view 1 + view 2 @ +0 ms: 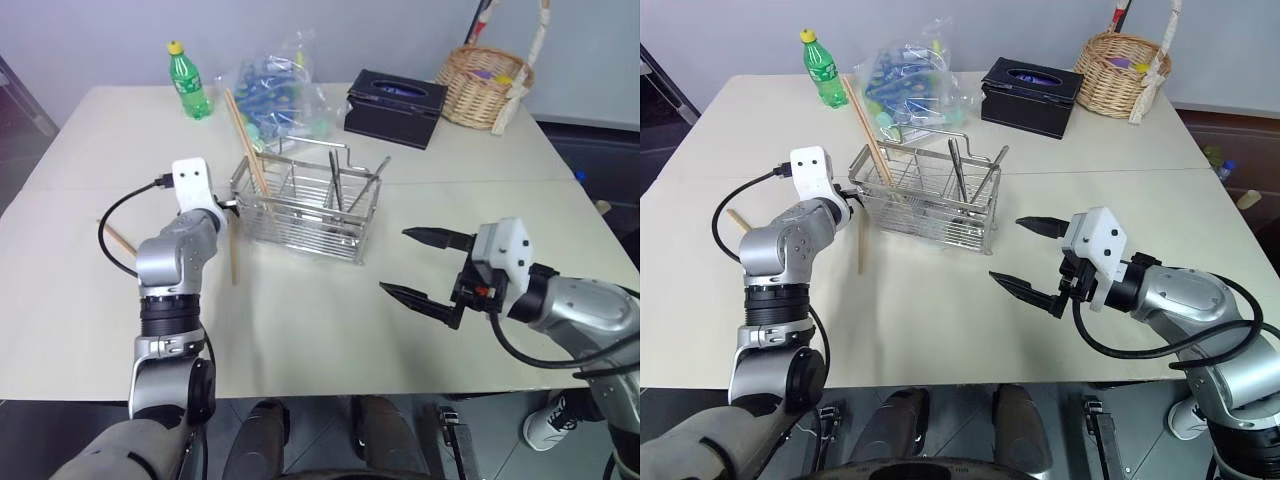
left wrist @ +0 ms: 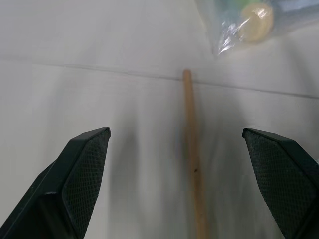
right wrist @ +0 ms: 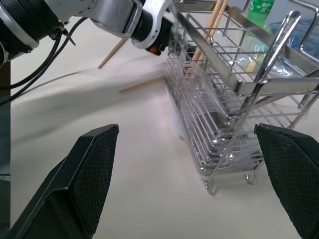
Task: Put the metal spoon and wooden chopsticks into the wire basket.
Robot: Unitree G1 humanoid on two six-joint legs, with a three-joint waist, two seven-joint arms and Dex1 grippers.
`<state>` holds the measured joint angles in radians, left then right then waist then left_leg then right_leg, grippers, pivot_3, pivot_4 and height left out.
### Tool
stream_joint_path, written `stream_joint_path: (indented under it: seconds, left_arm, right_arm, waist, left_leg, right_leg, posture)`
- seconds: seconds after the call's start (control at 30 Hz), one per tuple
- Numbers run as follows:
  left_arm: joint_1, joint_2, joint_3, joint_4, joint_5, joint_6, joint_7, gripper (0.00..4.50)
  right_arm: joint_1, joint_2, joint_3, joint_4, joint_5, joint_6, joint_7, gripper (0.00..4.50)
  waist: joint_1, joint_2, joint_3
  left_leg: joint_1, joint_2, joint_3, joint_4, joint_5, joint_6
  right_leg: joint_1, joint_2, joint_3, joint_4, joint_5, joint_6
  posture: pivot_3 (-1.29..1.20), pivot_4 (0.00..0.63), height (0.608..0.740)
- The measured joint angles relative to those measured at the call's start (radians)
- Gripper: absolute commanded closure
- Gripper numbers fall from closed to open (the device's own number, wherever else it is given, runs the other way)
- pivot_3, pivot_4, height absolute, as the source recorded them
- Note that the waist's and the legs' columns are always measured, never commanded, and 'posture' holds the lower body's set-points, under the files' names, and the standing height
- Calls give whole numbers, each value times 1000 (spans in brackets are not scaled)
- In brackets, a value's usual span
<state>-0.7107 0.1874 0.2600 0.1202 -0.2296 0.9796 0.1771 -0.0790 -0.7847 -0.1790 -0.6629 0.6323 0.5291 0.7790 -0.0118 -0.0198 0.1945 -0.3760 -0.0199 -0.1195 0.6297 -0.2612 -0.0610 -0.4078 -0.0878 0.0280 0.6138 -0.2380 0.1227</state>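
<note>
Hovering open-jawed, the left gripper straddles a thin light-brown wooden chopstick on the tabletop; closing off-centre might roll it away.

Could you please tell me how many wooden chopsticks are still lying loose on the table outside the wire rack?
2 that I can see: one chopstick beside the wire rack by the left gripper, another left of that arm. The arm may hide more.

A green bottle is standing at the table's far edge, a clear plastic bag lying beside it, then a black tissue box and a wicker basket.
</note>
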Motion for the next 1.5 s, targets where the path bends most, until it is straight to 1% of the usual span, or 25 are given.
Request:
stream_joint_path:
  seconds: [0.27, 0.67, 1.03, 1.1, 1.13, 1.2, 1.23, 1.37, 1.4, 1.5]
  left_arm:
    - [-4, -4, 0, 23, 14, 76, 19, 0]
    - [-27, 5, -34, 31, 33, 139, -23, 0]
    - [-41, -8, -11, 36, 47, 168, -19, 0]
    - [-41, -10, -8, 35, 48, 169, -18, 544]
    - [-41, -13, -3, 35, 48, 169, -15, 696]
    - [-41, -16, 3, 35, 51, 170, -8, 1780]
    - [-41, -17, 7, 35, 53, 170, -6, 2141]
    - [-41, -17, 10, 35, 55, 171, -1, 4090]
    - [-41, -18, 11, 34, 56, 171, 0, 4467]
    - [-41, -22, 17, 33, 57, 171, 1, 4467]
  right_arm:
    - [-4, 12, 5, 0, 0, 2, -20, 32]
    - [-21, 19, 12, 0, 3, 11, -36, 32]
    - [-25, 14, -3, -5, 61, 35, -44, 32]
    - [-24, 11, -7, -5, 62, 35, -44, 0]
    - [-24, 9, -7, -5, 63, 36, -44, 0]
    - [-21, 5, -10, -5, 71, 40, -43, 0]
    - [-19, 3, -14, -6, 76, 42, -41, 0]
    - [-6, -19, -36, -10, 90, 46, -27, 0]
    - [-4, -24, -42, -10, 93, 47, -24, 0]
    - [2, -38, -67, -10, 101, 49, -12, 0]
  waist:
    - [1, 0, 0]
    - [2, 0, 0]
    - [2, 0, 0]
    - [2, 0, 0]
    - [2, 0, 0]
    - [2, 1, -1]
    - [2, 1, -1]
    - [2, 1, -1]
    - [2, 1, -1]
    - [3, 1, -1]
  left_leg:
    - [0, 0, 0, 0, 0, 0]
    - [0, 0, 0, 0, 0, 0]
    - [1, 0, 0, 0, 0, 0]
    - [1, 0, 0, 0, 0, 0]
    - [1, 0, 0, 0, 0, 0]
    - [1, 0, 0, 0, 0, 0]
    - [1, 0, 0, 0, 0, 0]
    - [1, 0, 0, 1, 0, 0]
    - [1, -1, 0, 1, 0, 0]
    - [1, -1, 0, 1, 0, 0]
  right_leg:
    - [0, 0, 0, 0, 0, 0]
    - [0, 0, 0, 0, 0, 0]
    - [1, 0, 0, 0, 0, 0]
    - [1, 0, 0, 0, 0, 0]
    - [1, 0, 0, 0, 0, 0]
    - [1, 0, 0, 1, 0, 0]
    - [1, 0, 0, 1, 0, 0]
    - [2, 0, 0, 1, 0, 0]
    - [2, 0, 0, 1, 0, 0]
    - [2, -1, 0, 1, 0, 0]
  posture:
    - [0, 150, 740]
    - [0, 150, 740]
    - [0, 150, 740]
    - [0, 150, 740]
    - [0, 150, 740]
    - [0, 150, 740]
    - [0, 150, 740]
    - [0, 150, 740]
    - [0, 150, 740]
    - [0, 150, 740]
